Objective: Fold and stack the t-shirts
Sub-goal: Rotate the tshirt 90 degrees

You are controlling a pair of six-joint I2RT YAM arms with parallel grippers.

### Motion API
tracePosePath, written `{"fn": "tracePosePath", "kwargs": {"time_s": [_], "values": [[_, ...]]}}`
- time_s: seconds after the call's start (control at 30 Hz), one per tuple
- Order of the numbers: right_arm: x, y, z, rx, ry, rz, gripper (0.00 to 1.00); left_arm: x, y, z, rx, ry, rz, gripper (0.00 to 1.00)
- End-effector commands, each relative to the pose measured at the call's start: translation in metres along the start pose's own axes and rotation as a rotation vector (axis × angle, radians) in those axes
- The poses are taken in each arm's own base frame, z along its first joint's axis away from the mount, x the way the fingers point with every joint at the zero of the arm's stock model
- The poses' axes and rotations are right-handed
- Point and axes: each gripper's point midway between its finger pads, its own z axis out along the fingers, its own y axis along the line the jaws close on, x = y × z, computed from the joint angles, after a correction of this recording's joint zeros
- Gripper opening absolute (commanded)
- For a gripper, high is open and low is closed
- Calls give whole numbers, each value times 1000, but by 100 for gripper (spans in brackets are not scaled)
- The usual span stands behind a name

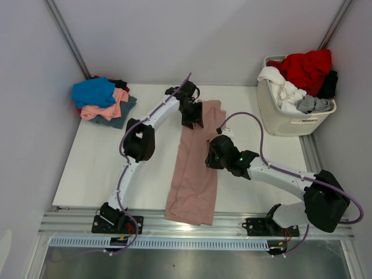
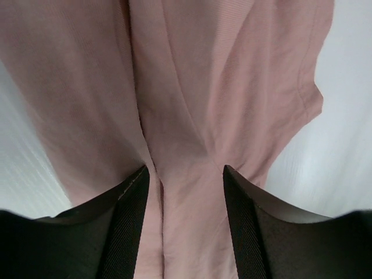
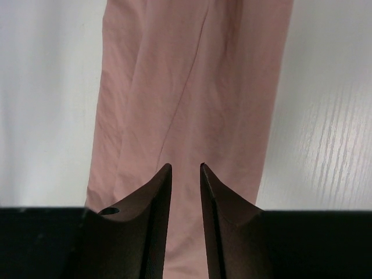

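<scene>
Soft, even light from above keeps the white bench (image 1: 93, 168) bright, with only faint shadows beside the arms. In the wrist views the pink t-shirt (image 3: 192, 87) shows gentle crease shading, while the near claw fingers (image 3: 152, 232) sit dark and underexposed.

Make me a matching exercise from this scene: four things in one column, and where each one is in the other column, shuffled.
Things:
1. pink t-shirt
2. pile of t-shirts
3. laundry basket
4. red garment

Places:
A. far right, beside the wall
B. heaped on top of the basket
C. far left corner of the table
D. stretched down the table's middle

Pairs: 1-D, 2-C, 3-A, 4-B
</scene>
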Motion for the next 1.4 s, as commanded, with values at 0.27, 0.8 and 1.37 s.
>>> {"fn": "tracePosePath", "kwargs": {"time_s": [0.27, 0.8, 1.37], "values": [[-11, 8, -19, -35, -37, 20, 28, -5, 24, -4, -138, -16, 45, 55], [-2, 9, -22, -48, -26, 16, 25, 16, -7, 1, -28, 41, 21, 7], [8, 5, -20, -29, -14, 2, 24, -17, 15, -64, -94, -144, -87, 1]]}}
